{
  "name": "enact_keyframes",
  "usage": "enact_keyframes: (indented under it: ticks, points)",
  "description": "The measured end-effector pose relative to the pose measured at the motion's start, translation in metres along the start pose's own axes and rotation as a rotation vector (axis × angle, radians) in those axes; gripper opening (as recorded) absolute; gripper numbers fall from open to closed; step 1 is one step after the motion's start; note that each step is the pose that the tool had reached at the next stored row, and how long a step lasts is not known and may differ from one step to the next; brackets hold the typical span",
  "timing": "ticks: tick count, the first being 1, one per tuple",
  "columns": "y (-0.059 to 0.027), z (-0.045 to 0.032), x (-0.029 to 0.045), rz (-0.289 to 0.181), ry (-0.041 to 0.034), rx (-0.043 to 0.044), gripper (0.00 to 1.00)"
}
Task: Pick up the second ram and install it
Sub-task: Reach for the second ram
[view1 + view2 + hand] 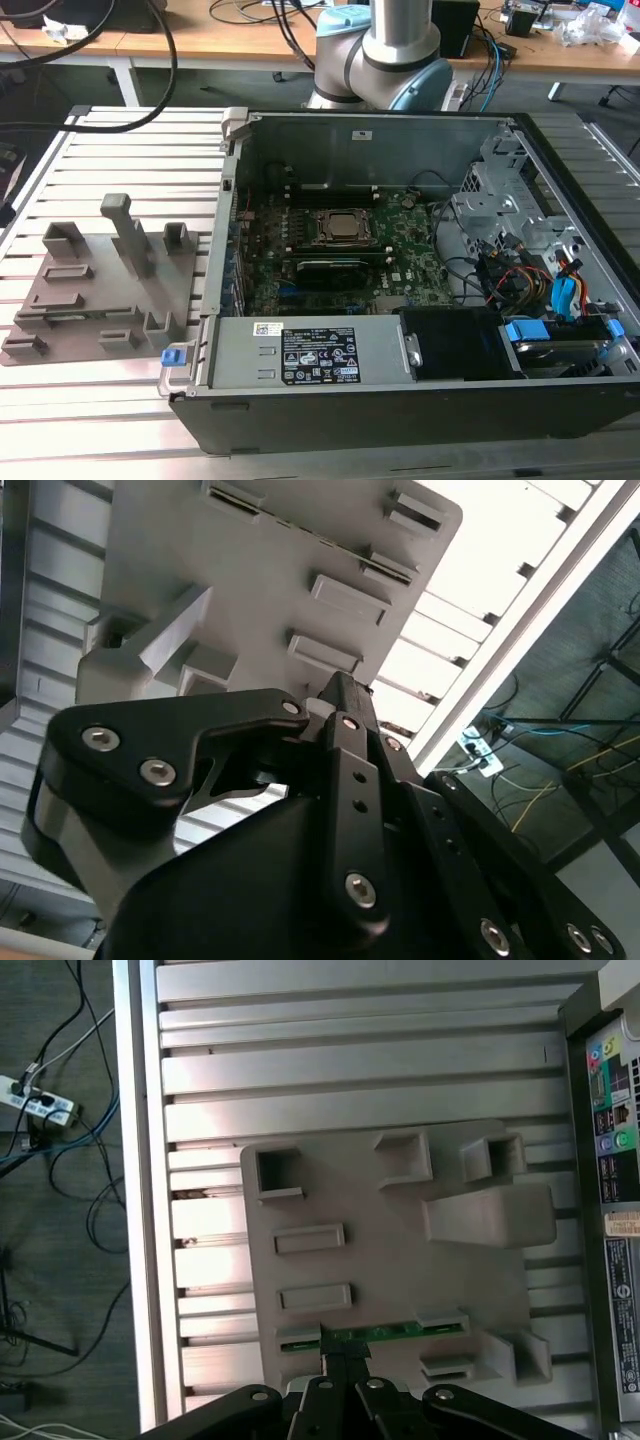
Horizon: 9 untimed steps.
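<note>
At mid-left of frame, exterior view: gray fixture plate (100, 290) on slatted table (120, 420) | second ram (395, 1333) sits in a plate slot, first wrist view | gripper (345, 1348) above ram's one end, fingers closed together, nothing held betw. them

The arm (385, 50) is a smooth silver-grey tube rising from a rounded joint housing with pale blue caps. In the second wrist view the gripper (340, 692) is matte black, built of flat linkage bars pinned with shiny silver round-headed screws.
</note>
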<state>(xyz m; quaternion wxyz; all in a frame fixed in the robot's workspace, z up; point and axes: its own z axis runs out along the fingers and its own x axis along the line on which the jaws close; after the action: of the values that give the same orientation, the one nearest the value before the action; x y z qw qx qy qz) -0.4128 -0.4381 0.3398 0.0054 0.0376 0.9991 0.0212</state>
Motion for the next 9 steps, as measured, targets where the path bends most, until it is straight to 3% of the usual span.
enact_keyframes:
  ticks: [9]
  points:
    - [-0.0096, 0.0191, -0.0005, 0.000, -0.0001, 0.0003, 0.11]
